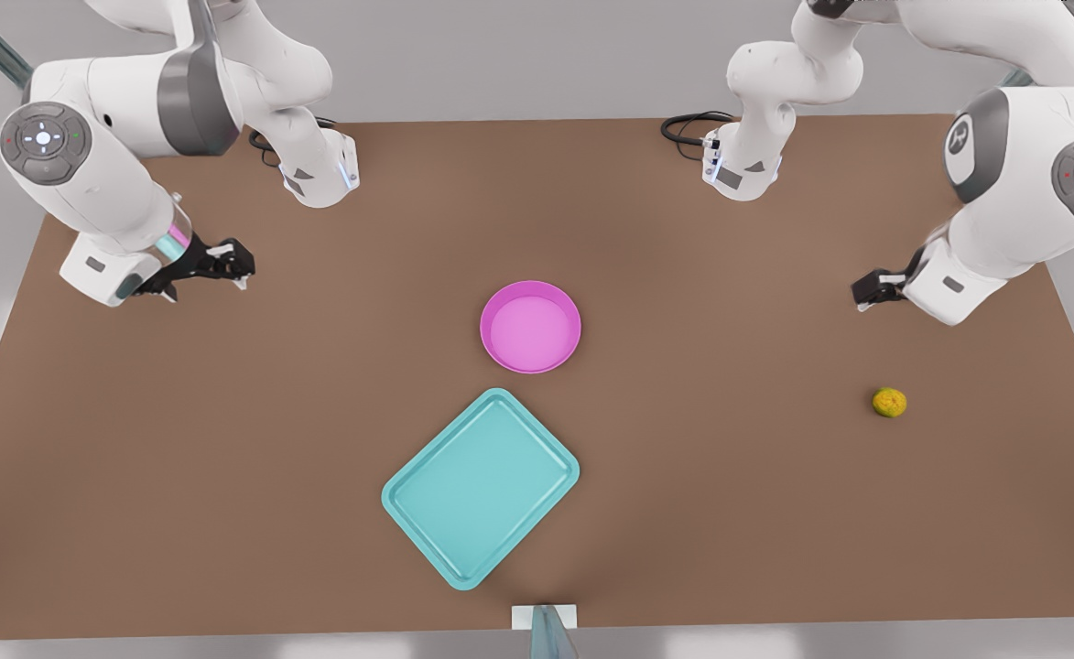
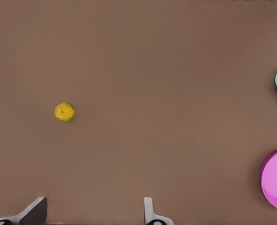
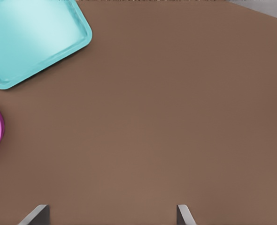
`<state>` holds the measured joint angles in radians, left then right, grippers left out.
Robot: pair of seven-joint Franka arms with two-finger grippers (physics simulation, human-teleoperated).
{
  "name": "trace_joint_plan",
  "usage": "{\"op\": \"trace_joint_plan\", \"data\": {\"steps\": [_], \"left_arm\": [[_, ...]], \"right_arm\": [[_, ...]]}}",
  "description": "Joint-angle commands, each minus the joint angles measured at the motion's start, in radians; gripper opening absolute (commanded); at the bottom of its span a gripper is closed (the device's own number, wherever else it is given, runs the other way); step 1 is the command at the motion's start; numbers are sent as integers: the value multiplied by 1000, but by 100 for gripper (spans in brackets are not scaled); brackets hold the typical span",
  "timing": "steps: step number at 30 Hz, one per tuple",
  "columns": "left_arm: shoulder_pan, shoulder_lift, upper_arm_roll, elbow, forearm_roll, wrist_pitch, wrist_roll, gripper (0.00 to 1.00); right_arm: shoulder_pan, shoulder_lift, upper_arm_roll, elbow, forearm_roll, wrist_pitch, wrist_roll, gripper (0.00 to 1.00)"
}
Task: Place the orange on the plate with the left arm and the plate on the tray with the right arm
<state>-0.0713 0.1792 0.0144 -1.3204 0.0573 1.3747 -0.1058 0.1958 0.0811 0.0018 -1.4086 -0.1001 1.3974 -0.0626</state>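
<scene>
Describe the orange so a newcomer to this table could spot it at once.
Start at the flat teal rectangular tray near the front edge of the brown table, with the round magenta plate just behind it. Look far toward the front view's right: the small, bumpy yellow-orange fruit lies alone on bare tabletop, by far the smallest item.

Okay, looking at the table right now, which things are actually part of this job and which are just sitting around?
Part of the job:
orange
plate
tray
left hand, open, up near the orange
right hand, open, waiting

Just there:
table
small white bracket at the table's near edge
</scene>
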Motion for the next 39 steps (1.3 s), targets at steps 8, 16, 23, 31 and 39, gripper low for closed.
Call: {"op": "trace_joint_plan", "data": {"steps": [8, 16, 23, 31, 39], "left_arm": [[145, 325, 21, -46, 9, 402, 225, 100], [257, 401, 56, -240, 10, 724, 626, 100], [265, 454, 56, -313, 4, 774, 620, 100], [328, 513, 58, -313, 9, 801, 614, 100], [328, 556, 56, -313, 1, 816, 591, 100]], "right_arm": [[-3, 8, 0, -3, 0, 25, -11, 100], [-3, 17, 0, -3, 0, 23, -11, 100], [-1, 23, 6, -7, 0, 23, -8, 100], [-1, 31, 7, -7, 0, 23, -8, 100], [2, 37, 7, -7, 2, 23, -8, 100]]}}
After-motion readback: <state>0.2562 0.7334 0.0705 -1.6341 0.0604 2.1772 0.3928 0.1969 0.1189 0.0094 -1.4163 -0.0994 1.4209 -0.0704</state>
